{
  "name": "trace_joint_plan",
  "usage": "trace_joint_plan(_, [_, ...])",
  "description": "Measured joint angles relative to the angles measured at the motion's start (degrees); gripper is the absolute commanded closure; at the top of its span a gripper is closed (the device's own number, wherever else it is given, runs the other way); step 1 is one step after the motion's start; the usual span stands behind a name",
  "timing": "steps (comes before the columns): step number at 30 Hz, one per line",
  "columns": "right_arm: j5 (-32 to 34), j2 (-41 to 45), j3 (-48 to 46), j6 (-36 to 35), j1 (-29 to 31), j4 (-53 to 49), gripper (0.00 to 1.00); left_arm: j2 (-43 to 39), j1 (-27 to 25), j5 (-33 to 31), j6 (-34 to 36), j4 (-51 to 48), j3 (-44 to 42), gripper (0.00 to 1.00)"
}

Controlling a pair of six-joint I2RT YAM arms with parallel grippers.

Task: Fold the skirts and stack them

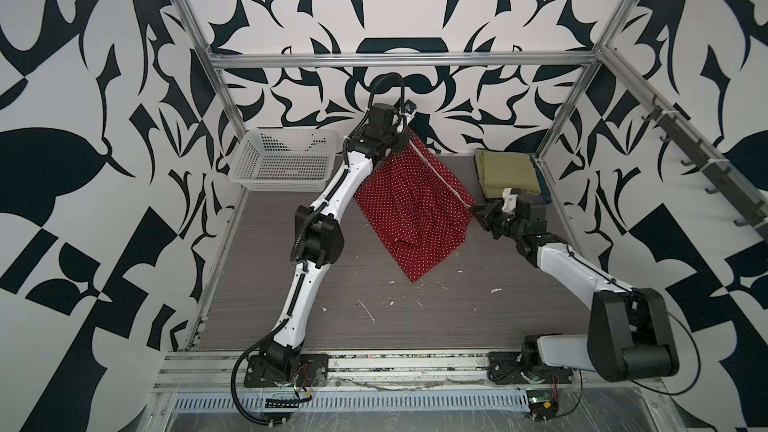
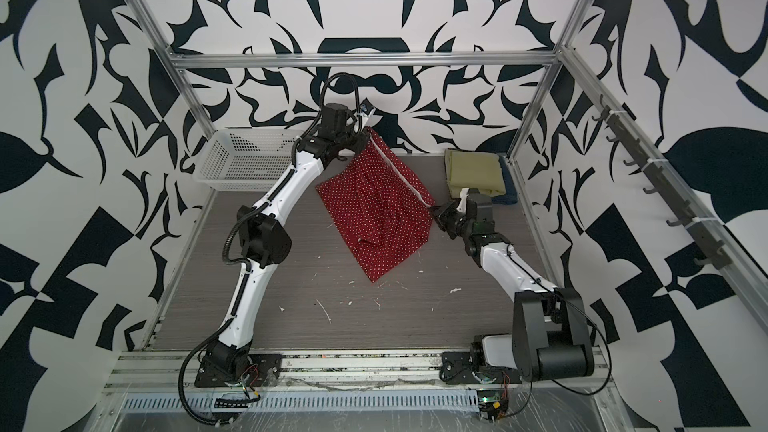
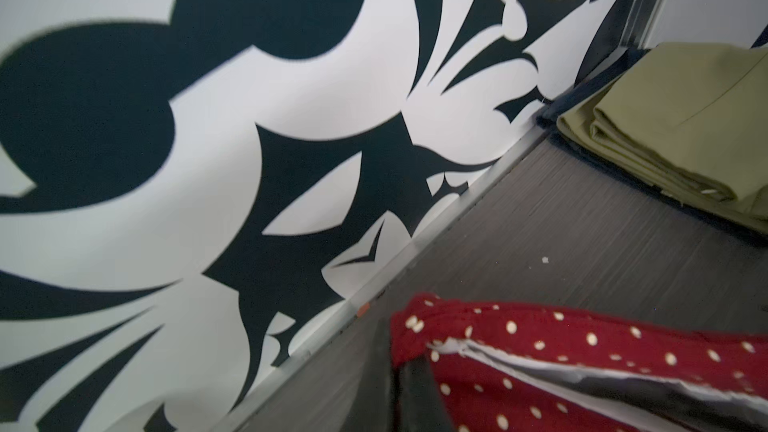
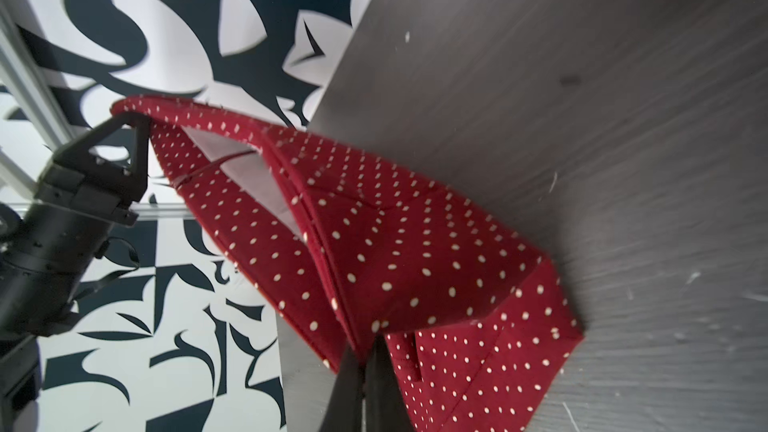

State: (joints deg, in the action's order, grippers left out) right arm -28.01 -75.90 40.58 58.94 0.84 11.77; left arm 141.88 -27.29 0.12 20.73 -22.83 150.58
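Observation:
The red polka-dot skirt (image 1: pixel 411 205) (image 2: pixel 374 209) is stretched in the air along its white-lined waistband between both grippers. Its folds drape down toward the tabletop. At the back, my left gripper (image 1: pixel 408 137) (image 2: pixel 368 130) (image 4: pixel 135 118) is shut on one waistband corner (image 3: pixel 415 326). My right gripper (image 1: pixel 473 211) (image 2: pixel 434 209) (image 4: pixel 368 351) is shut on the other corner of the red cloth (image 4: pixel 374 243). The olive-green skirt (image 1: pixel 505 170) (image 2: pixel 473 172) (image 3: pixel 685 118) lies folded at the back right, on top of the dark blue denim skirt (image 1: pixel 542 191) (image 2: pixel 509 195).
A white perforated basket (image 1: pixel 266 160) (image 2: pixel 232 160) stands at the back left, close to my left forearm. Metal frame posts (image 1: pixel 557 135) and the patterned back wall edge the grey tabletop (image 1: pixel 436 317). White flecks dot its front half.

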Motion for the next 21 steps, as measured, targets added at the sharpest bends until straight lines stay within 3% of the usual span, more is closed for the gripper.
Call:
trace_joint_plan(1, [-0.48,-0.07,0.11,0.04,-1.68,0.02,0.99,0.39,-0.11,0.72,-0.24,1.84,1.14,0.02])
trace_joint_plan(7, [-3.52,-6.99,0.13,2.05,-10.73,2.54,0.97,2.21,-0.72,1.57,-3.26,11.37,1.73,0.01])
trace_joint_plan(10, [-5.73,-12.81,0.33,3.8,-13.27,5.88,0.96,0.57,-1.03,-0.9,-5.2,11.28,-3.41,0.01])
trace_joint_plan(12, [-6.69,-15.78,0.85,4.48,-14.1,6.75,0.96,-4.52,-1.18,-3.04,-6.75,11.47,-13.86,0.01])
trace_joint_plan(17, [-8.83,-18.75,2.34,4.83,-15.13,5.55,0.89,-27.96,-0.98,-7.5,-11.93,13.99,-50.03,0.01])
trace_joint_plan(21, [-9.22,-16.46,3.15,3.19,-15.15,2.97,0.9,-42.47,-1.01,-8.0,-16.04,14.05,-64.13,0.0])
